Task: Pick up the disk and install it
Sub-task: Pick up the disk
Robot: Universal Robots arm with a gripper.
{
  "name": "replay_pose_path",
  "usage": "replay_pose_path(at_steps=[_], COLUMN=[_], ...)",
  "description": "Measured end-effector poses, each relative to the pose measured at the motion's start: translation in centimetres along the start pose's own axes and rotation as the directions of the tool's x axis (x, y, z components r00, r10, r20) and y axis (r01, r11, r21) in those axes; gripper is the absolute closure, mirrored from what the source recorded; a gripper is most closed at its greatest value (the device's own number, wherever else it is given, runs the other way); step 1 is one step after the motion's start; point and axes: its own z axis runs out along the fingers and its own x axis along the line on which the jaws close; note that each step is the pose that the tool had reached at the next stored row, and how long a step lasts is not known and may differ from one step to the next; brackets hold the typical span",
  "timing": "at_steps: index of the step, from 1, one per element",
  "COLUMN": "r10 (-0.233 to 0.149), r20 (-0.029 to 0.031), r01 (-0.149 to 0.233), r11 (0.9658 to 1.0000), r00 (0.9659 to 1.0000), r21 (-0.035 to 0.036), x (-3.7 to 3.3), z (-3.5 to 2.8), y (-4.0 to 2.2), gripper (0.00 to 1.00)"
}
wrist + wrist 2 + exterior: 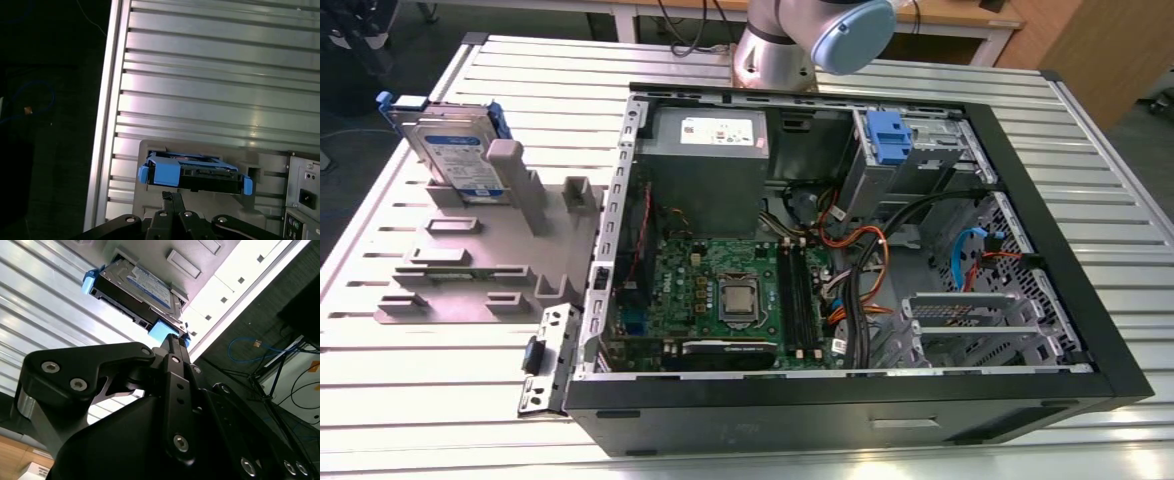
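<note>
Open PC case (854, 400) w/ a blue bracket (887, 135) inside takes up the tabletop's (1121, 200) middle. The disk (460, 155) stands on edge in a grey fixture (467, 260) nr the far corner, exterior view's left, apart from the case. Arm (814, 40) rises at the far edge. In the first wrist view the gripper (171, 196) points at the disk's blue frame, fingers pressed together, holding nothing; contact unclear.

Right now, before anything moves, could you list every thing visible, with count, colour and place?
disk: one, silver with blue frame, upright in the holder, exterior view's left.
holder: one, grey, on the table beside the case.
computer case: one, black, open, centre.
motherboard: one, green, inside the case.
power supply: one, grey, inside the case.
table: one, silver, slatted.
arm: one, grey, beyond the case.
gripper: one, black, shut.
</note>
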Motion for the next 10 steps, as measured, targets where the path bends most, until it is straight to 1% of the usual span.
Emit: replay_pose_path(at_steps=[10], r10=[-0.017], r20=[-0.0007], r01=[0.017], r11=[0.9999], r00=[0.9999], r21=[0.0], x=[0.0], z=[0.0], y=[0.0], gripper=[0.89])
